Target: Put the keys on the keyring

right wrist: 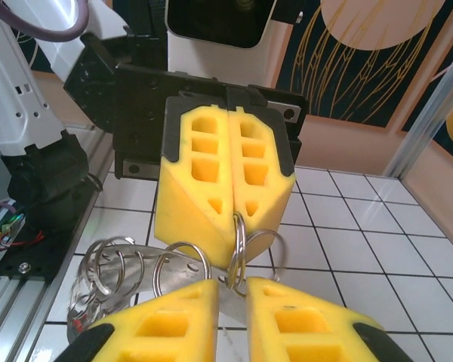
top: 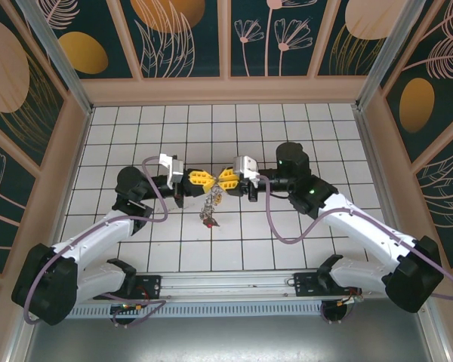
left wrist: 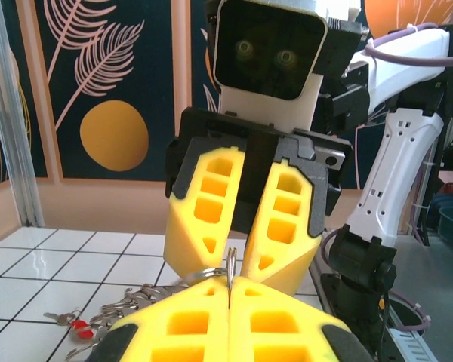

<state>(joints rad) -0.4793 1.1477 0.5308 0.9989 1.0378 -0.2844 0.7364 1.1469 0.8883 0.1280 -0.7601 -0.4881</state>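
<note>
my left gripper (top: 209,179): fingers pressed together, clamped on the keyring (right wrist: 239,230), held above the tiled table (top: 287,128), mid-field
my right gripper (top: 222,179): tip to tip with left; thin slit between fingers, silvery metal in it, can't tell if I'm gripping
keys (top: 210,213): hang under the keyring, red head lowest

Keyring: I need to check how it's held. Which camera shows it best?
Right wrist: the keyring stands edge-on, pinched by the left pincer, its smaller loops plain. Left wrist shows a sliver of it at that pincer's tip. Top external shows a tiny dangling cluster.
</note>
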